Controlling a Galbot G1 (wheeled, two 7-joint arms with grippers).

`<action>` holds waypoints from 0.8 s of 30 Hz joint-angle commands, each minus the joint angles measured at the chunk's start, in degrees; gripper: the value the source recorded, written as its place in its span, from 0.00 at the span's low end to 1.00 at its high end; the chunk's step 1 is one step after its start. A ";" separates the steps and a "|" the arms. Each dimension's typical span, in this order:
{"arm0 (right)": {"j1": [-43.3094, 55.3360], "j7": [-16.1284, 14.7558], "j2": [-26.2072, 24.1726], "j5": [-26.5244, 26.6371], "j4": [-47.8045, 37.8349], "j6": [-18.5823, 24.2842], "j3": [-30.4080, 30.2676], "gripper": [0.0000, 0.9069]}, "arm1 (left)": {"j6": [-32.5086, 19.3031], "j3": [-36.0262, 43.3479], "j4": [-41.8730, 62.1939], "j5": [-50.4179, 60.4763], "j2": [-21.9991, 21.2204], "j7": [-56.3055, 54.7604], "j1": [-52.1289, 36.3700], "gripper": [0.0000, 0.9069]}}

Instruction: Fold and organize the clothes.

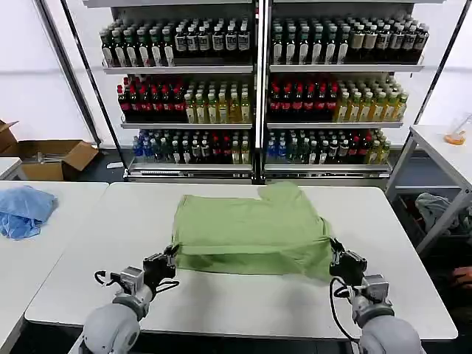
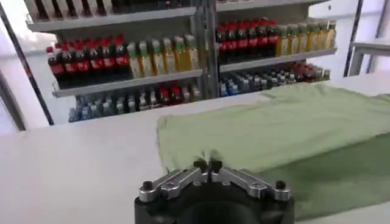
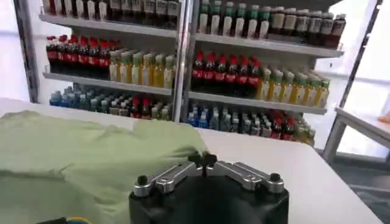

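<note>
Since it sags and creases under its own weight, the polo shirt [image 1: 251, 230] looks light, soft and limp; I'd judge the near corners the best places to grip. At lower left of the head view, the left gripper [image 1: 167, 263] has its fingers pinched together on the shirt's near left corner. Mid-frame, on the white table [image 1: 243, 302], the shirt lies partly folded, pale green, back side up. At lower right, the right gripper [image 1: 338, 259] clamps the near right corner likewise.
</note>
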 commanded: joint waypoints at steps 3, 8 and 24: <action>5.87 0.07 0.61 -1.08 -6.34 -0.10 -3.95 0.00 | -0.71 2.88 6.19 1.65 -0.92 -0.18 -5.04 0.02; 5.83 -0.10 2.01 -2.54 -7.18 -2.27 -4.56 1.00 | -0.54 3.39 6.55 1.97 -1.38 -0.11 -5.02 1.00; -9.76 -0.78 5.17 -4.18 1.77 -0.15 5.34 1.00 | -2.03 -2.12 1.22 1.30 -2.65 -0.71 4.79 1.00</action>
